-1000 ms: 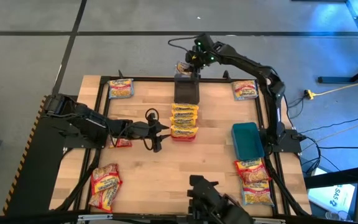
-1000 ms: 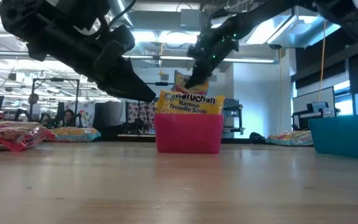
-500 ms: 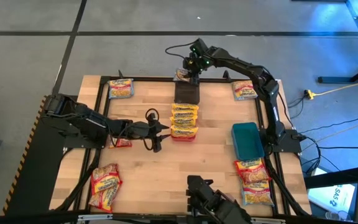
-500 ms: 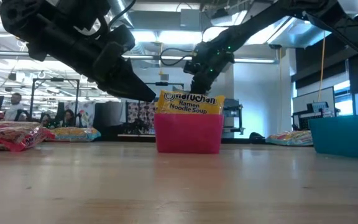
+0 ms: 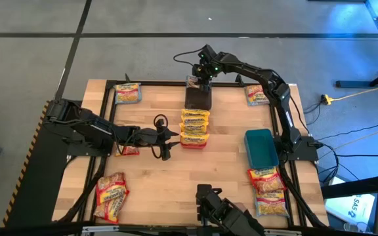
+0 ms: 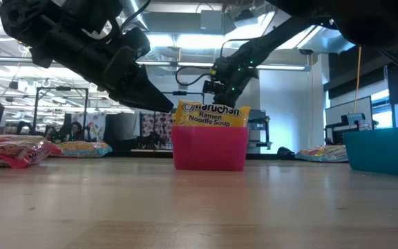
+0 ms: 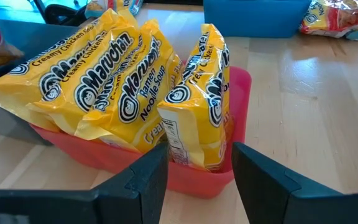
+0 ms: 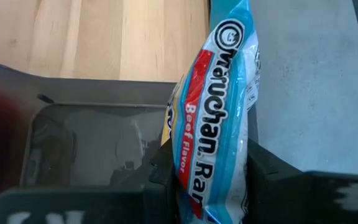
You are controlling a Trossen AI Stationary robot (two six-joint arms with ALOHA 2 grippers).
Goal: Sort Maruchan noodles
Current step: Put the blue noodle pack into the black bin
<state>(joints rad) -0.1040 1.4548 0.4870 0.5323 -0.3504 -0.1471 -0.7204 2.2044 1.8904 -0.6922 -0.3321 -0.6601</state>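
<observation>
So the right gripper [image 8: 207, 180] is clamped on a blue Maruchan "Beef Flavor" packet [image 8: 219, 106], hanging over the far edge of the grey bin [image 8: 86, 143]. The left gripper [image 7: 199, 177] sits with fingers apart, holding nothing, right at the red bin [image 7: 238, 93] stuffed with yellow "Creamy Chicken" Maruchan Ramen Noodle Soup packets [image 7: 104, 74].

You get even, bright overhead light; ceiling strip lights [image 6: 185, 62] glare at upper centre of the low view, arms silhouetted. Blue cast at upper right of the high view. Near table [image 6: 199, 214] soft-focused.
</observation>
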